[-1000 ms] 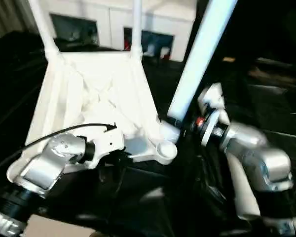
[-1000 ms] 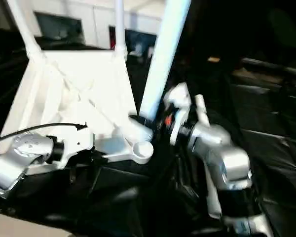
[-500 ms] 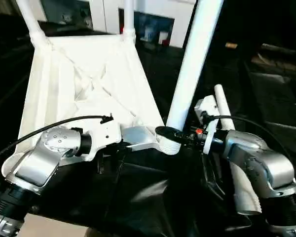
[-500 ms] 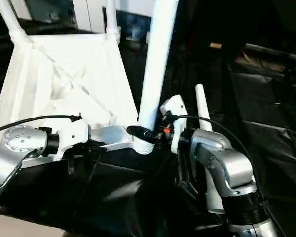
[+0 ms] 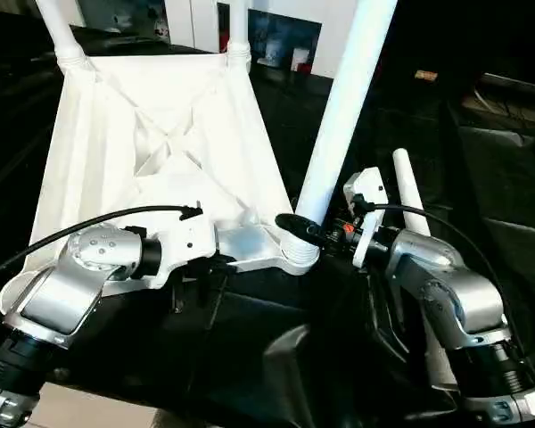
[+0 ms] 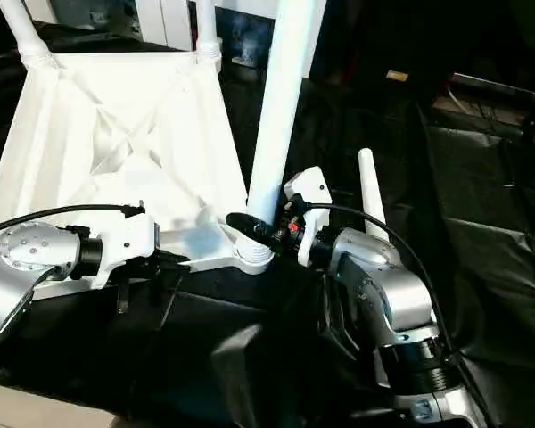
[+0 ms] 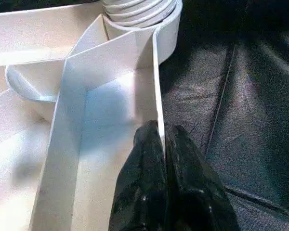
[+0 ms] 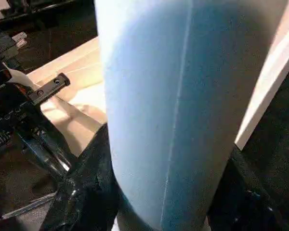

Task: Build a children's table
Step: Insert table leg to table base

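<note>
At near corner socket (image 5: 296, 254): leg (image 5: 339, 134) now upright, R gripper (image 5: 296, 228) clamping it, L gripper (image 7: 161, 144) pinching tabletop rim (image 7: 156, 86).

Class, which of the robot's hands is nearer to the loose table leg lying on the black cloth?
The right. The right hand grips the upright leg just beside the loose leg; the left hand pinches the tabletop's rim farther off.
</note>
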Tool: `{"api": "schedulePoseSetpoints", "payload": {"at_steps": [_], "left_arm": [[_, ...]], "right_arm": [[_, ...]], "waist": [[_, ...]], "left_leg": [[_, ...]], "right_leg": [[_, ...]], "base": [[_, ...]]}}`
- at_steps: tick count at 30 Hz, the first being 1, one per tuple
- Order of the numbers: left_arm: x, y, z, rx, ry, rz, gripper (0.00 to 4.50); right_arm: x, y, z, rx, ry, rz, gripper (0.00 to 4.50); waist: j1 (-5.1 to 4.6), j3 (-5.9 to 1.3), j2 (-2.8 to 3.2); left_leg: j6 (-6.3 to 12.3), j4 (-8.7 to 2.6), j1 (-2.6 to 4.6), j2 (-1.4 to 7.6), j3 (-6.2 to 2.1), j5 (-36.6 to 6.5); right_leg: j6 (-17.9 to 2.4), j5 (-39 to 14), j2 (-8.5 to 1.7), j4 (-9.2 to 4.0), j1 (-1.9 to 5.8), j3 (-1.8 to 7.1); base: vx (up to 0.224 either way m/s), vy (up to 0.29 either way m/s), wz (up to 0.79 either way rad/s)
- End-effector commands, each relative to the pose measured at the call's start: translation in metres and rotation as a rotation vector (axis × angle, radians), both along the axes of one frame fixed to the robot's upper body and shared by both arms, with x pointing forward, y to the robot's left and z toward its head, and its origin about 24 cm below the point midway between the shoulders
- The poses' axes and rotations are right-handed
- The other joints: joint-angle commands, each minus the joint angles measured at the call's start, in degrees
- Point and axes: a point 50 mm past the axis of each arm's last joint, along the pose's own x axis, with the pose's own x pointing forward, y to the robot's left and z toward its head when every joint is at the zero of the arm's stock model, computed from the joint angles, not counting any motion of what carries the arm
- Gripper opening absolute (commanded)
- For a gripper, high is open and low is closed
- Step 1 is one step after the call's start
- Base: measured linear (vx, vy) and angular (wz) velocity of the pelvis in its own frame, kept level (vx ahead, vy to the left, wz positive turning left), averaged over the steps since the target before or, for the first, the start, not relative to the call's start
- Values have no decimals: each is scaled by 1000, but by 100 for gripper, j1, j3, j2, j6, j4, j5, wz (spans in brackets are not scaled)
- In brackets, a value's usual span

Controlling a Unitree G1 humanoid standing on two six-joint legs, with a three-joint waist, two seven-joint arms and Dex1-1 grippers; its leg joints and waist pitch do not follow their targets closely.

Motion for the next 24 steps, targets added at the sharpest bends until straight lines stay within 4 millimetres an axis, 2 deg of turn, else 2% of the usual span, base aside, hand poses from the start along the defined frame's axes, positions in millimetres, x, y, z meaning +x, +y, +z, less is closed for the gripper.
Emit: {"api": "schedulePoseSetpoints", "payload": {"at_steps": [1,6,12,15,21,24], "left_arm": [[0,-7,8,-83,-42,-35,0],[-1,-6,7,-80,-35,-50,0],[-1,-7,5,-76,-26,-59,0],[0,-7,3,-89,-23,-46,0],[1,-6,0,-87,-23,-28,0],[1,-8,-1,-98,-23,-19,0]], "right_arm": [[-1,1,-11,-19,12,0,187],[0,5,-17,9,9,12,187],[-2,0,-28,18,25,24,187],[-3,-4,-37,23,30,-11,187],[-11,-8,-54,57,33,-72,187],[-17,-13,-66,84,39,-146,186]], "waist": [[-20,-401,37],[-16,-429,38],[-8,-465,30],[-4,-436,6],[13,-382,21],[9,-371,10]], "left_leg": [[228,-375,41,117,4,-636],[220,-371,36,121,2,-680],[300,-349,20,112,9,-459],[301,-354,12,107,13,-572],[214,-391,53,126,-10,-971],[204,-405,75,134,-14,-1028]], "right_leg": [[-866,-1714,-370,-394,406,392],[-884,-1772,-378,-393,414,391],[-1009,-1341,-359,-331,438,396],[-947,-1618,-368,-367,424,395],[-739,-2348,-394,-460,382,394],[-740,-2338,-395,-467,377,405]], "base": [[0,0,0],[0,0,0],[0,0,0],[0,0,0],[0,0,0],[0,0,0]]}}
